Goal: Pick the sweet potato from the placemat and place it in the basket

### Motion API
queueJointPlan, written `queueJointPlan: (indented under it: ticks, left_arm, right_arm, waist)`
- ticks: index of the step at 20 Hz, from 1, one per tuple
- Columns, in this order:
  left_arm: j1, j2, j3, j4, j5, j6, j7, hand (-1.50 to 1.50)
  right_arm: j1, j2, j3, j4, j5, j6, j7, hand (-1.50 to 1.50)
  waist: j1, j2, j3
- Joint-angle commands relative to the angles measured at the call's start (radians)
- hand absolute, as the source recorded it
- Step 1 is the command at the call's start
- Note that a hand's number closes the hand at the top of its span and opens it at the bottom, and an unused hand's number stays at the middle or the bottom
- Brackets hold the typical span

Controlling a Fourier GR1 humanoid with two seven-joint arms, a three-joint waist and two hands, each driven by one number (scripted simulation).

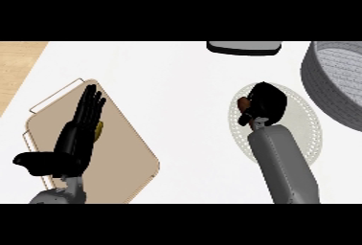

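Head view is showing the white table spreading under both arms. Beyond and to the right of the right robot hand, the grey basket is sitting at the table's right edge, partly cut off. The tan tray is lying beneath the left robot hand, which is resting open with straight fingers and the thumb sticking out to the left. The pale oval placemat is lying under the right robot hand, just beside the basket. That hand is curling around the brown sweet potato, which is peeking out at its left side, over the placemat. A dark object is sitting far ahead, cut off.
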Motion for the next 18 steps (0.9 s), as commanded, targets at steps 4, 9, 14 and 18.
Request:
queueJointPlan:
  ticks: [4, 9, 14, 18]
  left_arm:
    - [-0.008, -0.009, -0.009, 0.001, -0.009, 0.003, -0.002, 0.0]
    - [0.08, -0.002, -0.001, -0.029, 0.006, -0.011, -0.025, 0.0]
    - [0.015, -0.014, 0.002, -0.004, -0.026, 0.021, 0.028, 0.0]
    - [0.017, -0.001, 0.045, 0.009, -0.005, 0.003, 0.01, 0.0]
  right_arm:
    - [-0.236, -0.002, -0.163, 0.145, -0.099, -0.304, -0.073, 1.5]
    - [-0.396, -0.006, -0.181, 0.226, -0.092, -0.434, -0.076, 1.5]
    - [-0.527, 0.003, -0.181, 0.255, -0.098, -0.433, -0.017, 1.5]
    - [-0.543, -0.027, -0.202, 0.272, -0.115, -0.425, 0.037, 1.5]
  waist:
    - [0.004, -0.006, 0.0]
    - [-0.012, -0.021, -0.003]
    - [-0.052, -0.028, -0.004]
    - [-0.06, -0.03, -0.004]
